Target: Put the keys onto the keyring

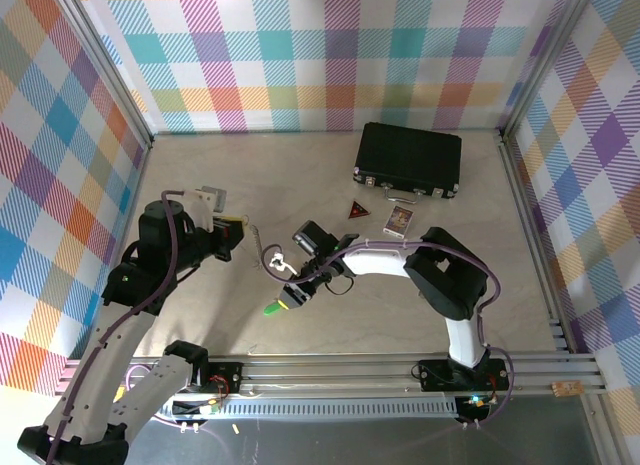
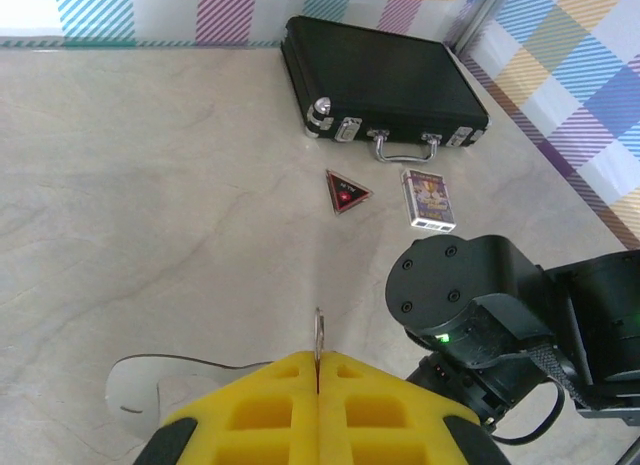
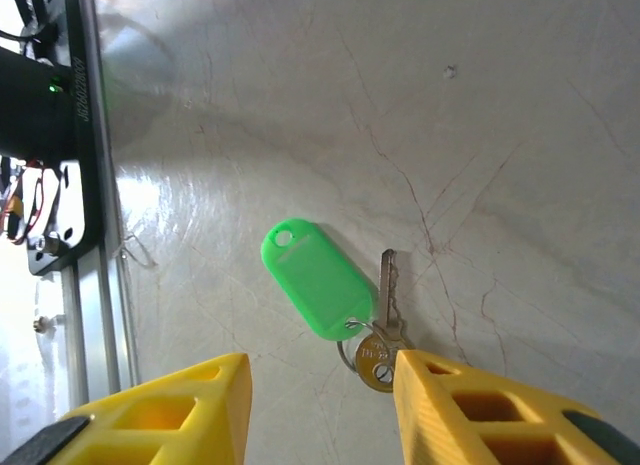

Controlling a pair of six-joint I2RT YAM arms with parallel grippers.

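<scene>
pale marbled tabletop (image 1: 250,175), plaid walls (image 1: 330,55); left pincer (image 2: 318,361) tight on keyring (image 2: 318,330), right pincer (image 3: 320,370) agape above green key (image 3: 315,285)

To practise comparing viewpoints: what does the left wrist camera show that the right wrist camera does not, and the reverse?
Left wrist: a black case, a red triangle, a small card, the right arm, and the left gripper shut on the keyring.
Right wrist: a key with a green tag, a metal rail, and the right gripper open at the key.
Both: the pale table and yellow fingers.
</scene>
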